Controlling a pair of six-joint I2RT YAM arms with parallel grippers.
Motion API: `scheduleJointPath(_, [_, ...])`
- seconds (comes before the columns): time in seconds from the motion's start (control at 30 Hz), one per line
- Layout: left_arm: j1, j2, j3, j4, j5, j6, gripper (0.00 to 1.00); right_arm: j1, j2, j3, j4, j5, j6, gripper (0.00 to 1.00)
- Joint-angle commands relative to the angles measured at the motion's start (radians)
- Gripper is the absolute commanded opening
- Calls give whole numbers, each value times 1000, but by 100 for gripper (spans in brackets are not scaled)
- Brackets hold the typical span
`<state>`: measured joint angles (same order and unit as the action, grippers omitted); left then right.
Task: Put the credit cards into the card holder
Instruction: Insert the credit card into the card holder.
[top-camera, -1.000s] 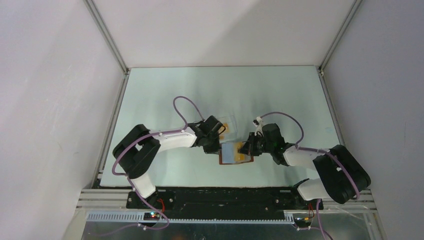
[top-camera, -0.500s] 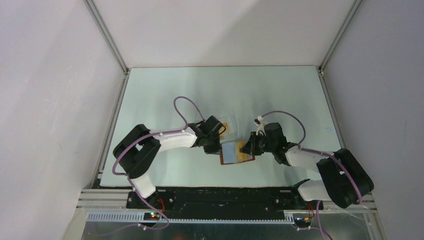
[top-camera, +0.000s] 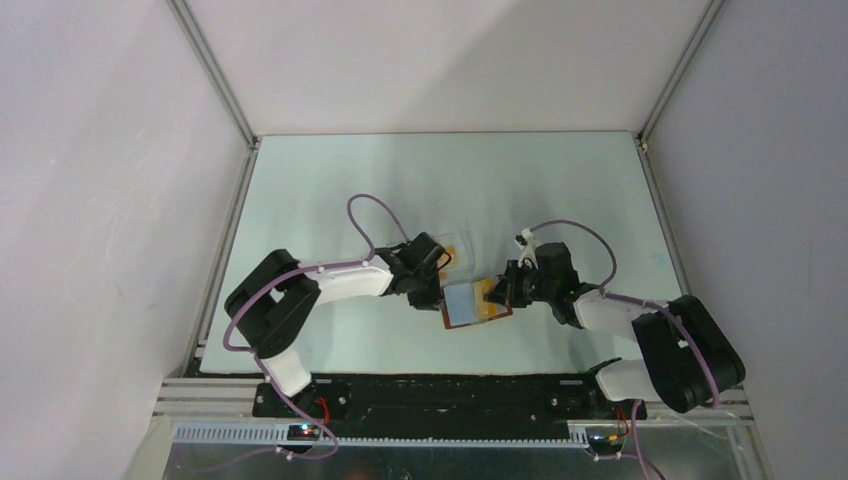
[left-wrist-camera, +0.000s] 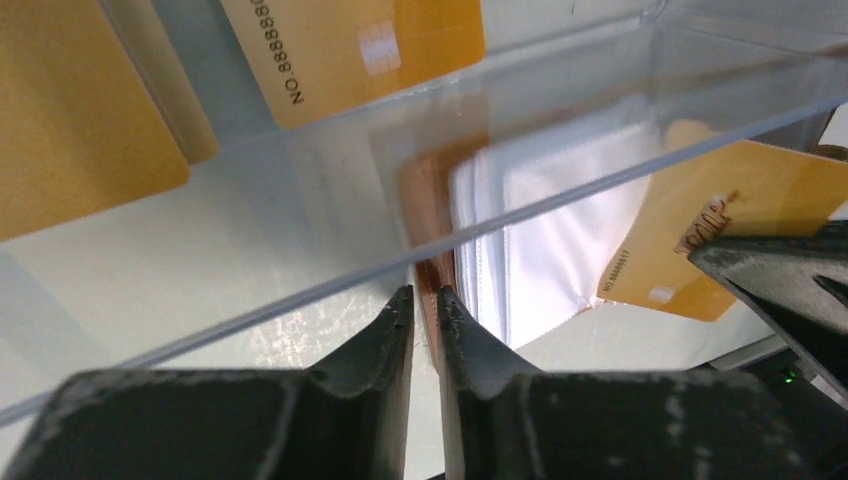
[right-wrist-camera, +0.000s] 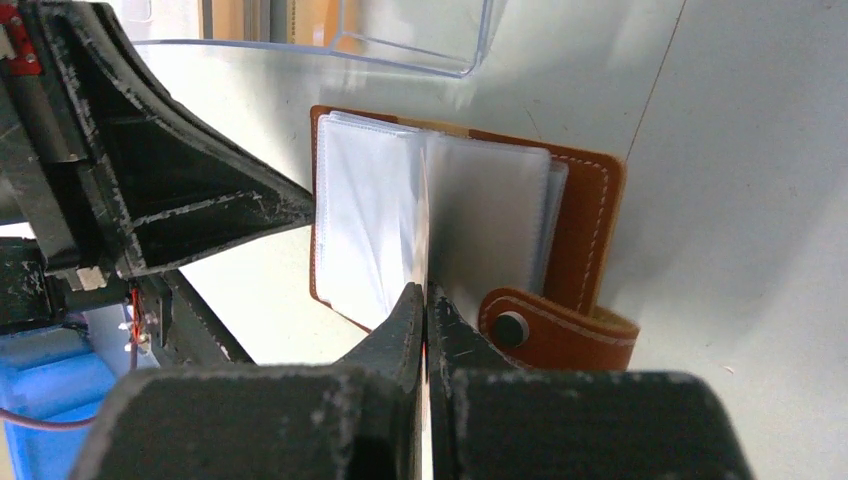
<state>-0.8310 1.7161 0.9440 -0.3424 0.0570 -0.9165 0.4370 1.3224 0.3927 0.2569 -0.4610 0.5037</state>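
The brown leather card holder (top-camera: 462, 305) lies open on the table, its clear sleeves (right-wrist-camera: 370, 220) up and its snap tab (right-wrist-camera: 560, 330) at the near right. My left gripper (top-camera: 438, 292) is slightly open at its left leather edge (left-wrist-camera: 432, 275). My right gripper (top-camera: 500, 290) is shut on an orange-gold credit card (left-wrist-camera: 740, 225), held over the holder's right half. In the right wrist view that card (right-wrist-camera: 428, 210) is edge-on above my shut fingertips (right-wrist-camera: 427, 292). More credit cards (left-wrist-camera: 360, 45) lie in the clear plastic box (top-camera: 452, 250) just behind the holder.
The clear box's wall (left-wrist-camera: 560, 170) crosses the left wrist view just above the left fingers (left-wrist-camera: 395, 330). The two grippers sit close together over the holder. The left gripper's dark body (right-wrist-camera: 150, 190) fills the left of the right wrist view.
The right gripper has shifted slightly right and back with the card. The card holder has turned a little. The left gripper has opened slightly.
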Motion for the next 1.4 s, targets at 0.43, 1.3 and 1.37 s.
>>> scheduleJointPath(0.43, [19,-15,-86,87,59,-47,32,-72,193,-55,303,-229,138,0])
scheduleJointPath(1.3, [18,51,-69,86,77,-49,0,-76,106,-87,308,-100,174,0])
scheduleJointPath(1.37, [17,51,-69,86,77,-48,0,-75,129,-82,325,-124,180,0])
